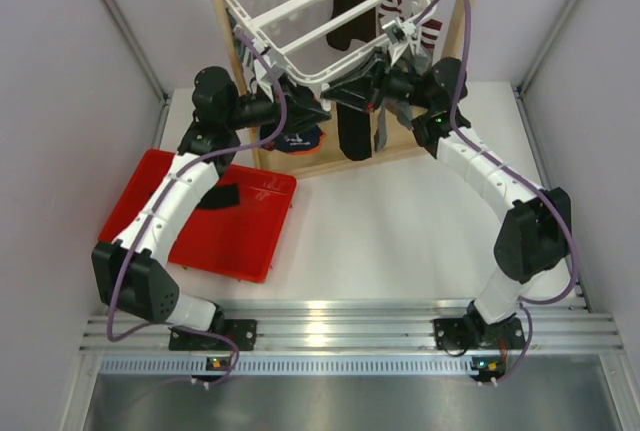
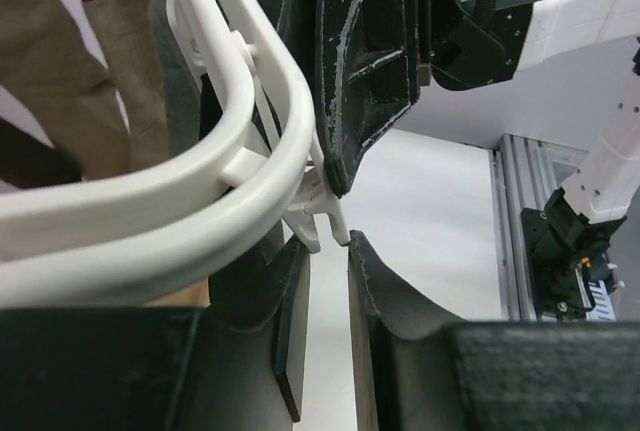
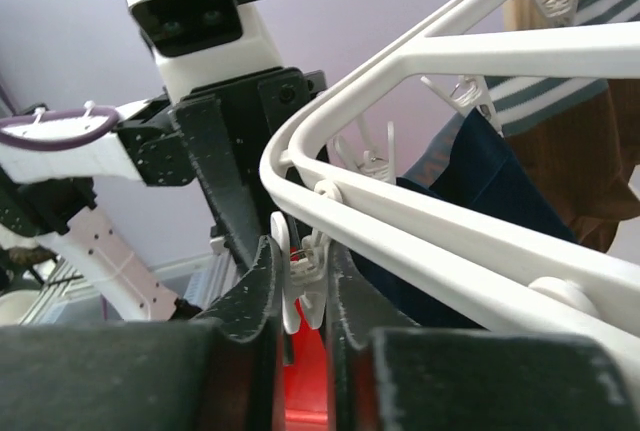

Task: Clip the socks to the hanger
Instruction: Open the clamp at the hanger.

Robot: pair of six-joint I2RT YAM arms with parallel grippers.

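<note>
Lilac walls enclose a white table [image 1: 400, 231]. At its far middle the hanger [image 3: 470, 51] hangs tilted inside a wooden frame [image 1: 340, 163]. Its bars run left to right and its near corner dips lowest. On that corner the right gripper [image 3: 302, 301] is clenched on a white clip [image 3: 296, 276]. The left gripper [image 2: 328, 281] sits just beside it, fingers narrowly parted around nothing. A black sock [image 1: 353, 136] dangles below. Near left, a red tray [image 1: 240, 241] holds another sock [image 1: 222, 198].
</note>
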